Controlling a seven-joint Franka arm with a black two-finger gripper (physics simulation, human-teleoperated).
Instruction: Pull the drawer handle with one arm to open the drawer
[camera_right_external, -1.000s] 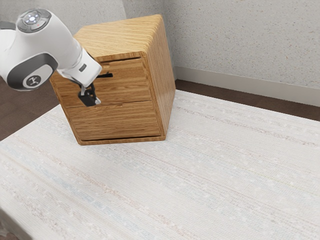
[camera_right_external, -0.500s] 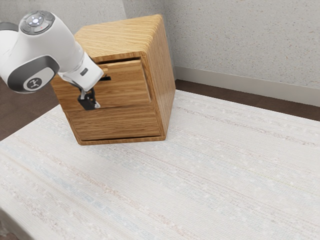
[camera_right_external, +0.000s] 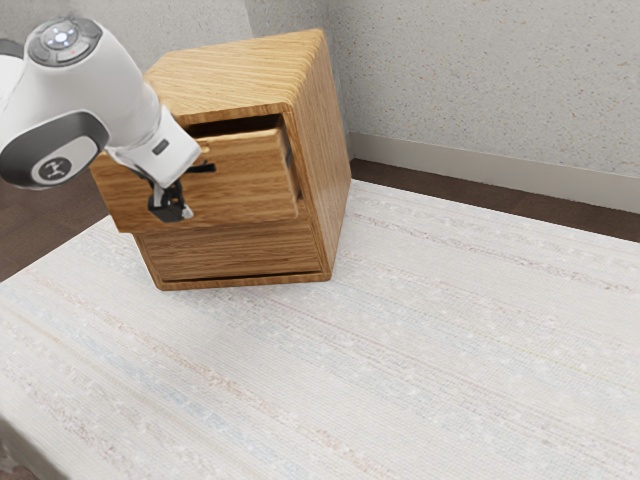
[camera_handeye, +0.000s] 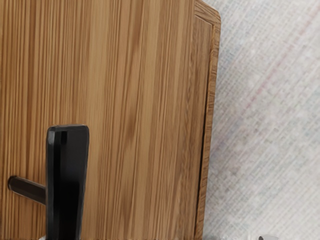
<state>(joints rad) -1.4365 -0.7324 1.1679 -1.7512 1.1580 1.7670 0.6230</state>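
Drawer (camera_right_external: 215, 185): farther out of the cabinet (camera_right_external: 322, 150) than before.
Gripper (camera_right_external: 170, 205): at the handle (camera_right_external: 203, 167) to pull; clench cannot be told.

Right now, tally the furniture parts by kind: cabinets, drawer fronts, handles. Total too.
cabinet: 1
drawer fronts: 2 (upper drawer pulled partly out, lower drawer front shut)
black handle: 1, on the upper drawer
Total: 4
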